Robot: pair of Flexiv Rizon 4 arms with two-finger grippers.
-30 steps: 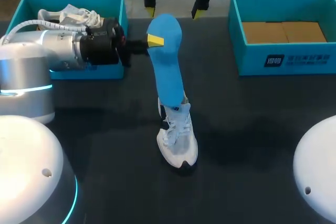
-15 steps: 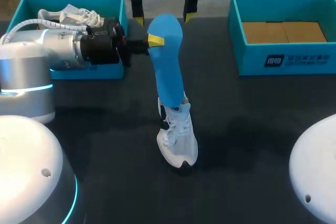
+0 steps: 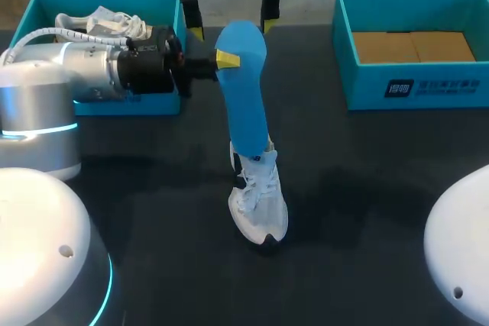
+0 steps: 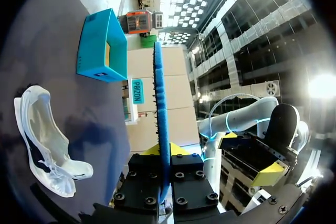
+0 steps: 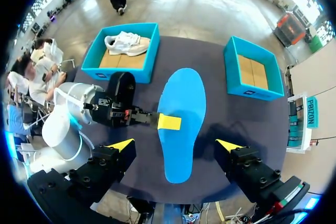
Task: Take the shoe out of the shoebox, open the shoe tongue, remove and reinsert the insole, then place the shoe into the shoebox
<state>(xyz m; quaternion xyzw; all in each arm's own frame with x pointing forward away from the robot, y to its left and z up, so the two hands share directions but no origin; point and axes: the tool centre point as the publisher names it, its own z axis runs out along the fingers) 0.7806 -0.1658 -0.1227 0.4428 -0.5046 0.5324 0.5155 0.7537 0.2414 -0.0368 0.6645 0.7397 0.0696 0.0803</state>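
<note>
Left hand: my left hand [image 3: 226, 59] is clamped on the blue insole [image 3: 244, 97], one yellow tip on each flat face, at the long edge near its wider end. In the left wrist view the insole [image 4: 159, 87] runs edge-on straight out from between the fingers of that hand [image 4: 165, 151].
Right hand: my right hand [image 3: 232, 30] sits at the far end of the insole with its fingers spread wide and nothing in them. In the right wrist view the insole [image 5: 181, 119] lies ahead of this hand [image 5: 174, 145], between the two tips, with a gap on each side.
Insole: out of the shoe, held up off the desk [image 3: 367, 188]. In the head view its near end overlaps the shoe's heel.
Shoe: the white shoe [image 3: 260, 196] stands on the desk between the two boxes, toe towards me. In the left wrist view it [image 4: 44, 140] sits off to one side of the insole, apart from it.
Right shoebox [image 3: 412, 85]: teal, brown card on its floor.
Left shoebox [image 3: 145, 104]: teal, with a second white shoe [image 3: 107, 20] inside.
</note>
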